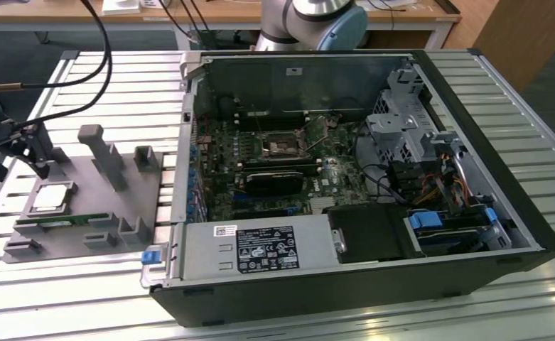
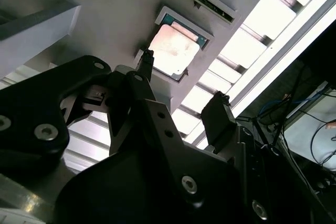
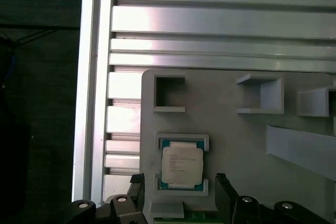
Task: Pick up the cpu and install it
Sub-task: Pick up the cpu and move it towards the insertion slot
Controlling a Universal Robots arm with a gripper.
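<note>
**Fingers point(image 3: 223, 188) open near the cpu point(image 3: 181, 164) in its holder point(image 3: 220, 129)**

In the exterior view, the cpu lies flat in the grey holder on the slatted metal surface point(image 1: 135, 92), at the exterior view's left, well apart from the open computer case point(image 1: 353, 177). In the second wrist view, its square top looks pale and silvery. In the first wrist view, a thin green border frames the lid. The gripper point(image 3: 179, 181) is spread, gripping nothing.

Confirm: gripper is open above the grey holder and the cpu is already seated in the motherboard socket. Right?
Not quite. In the first wrist view the cpu lies in its recess on the grey holder, not in the motherboard socket that the exterior view shows inside the case. The gripper is open above the holder, as you say.
</note>
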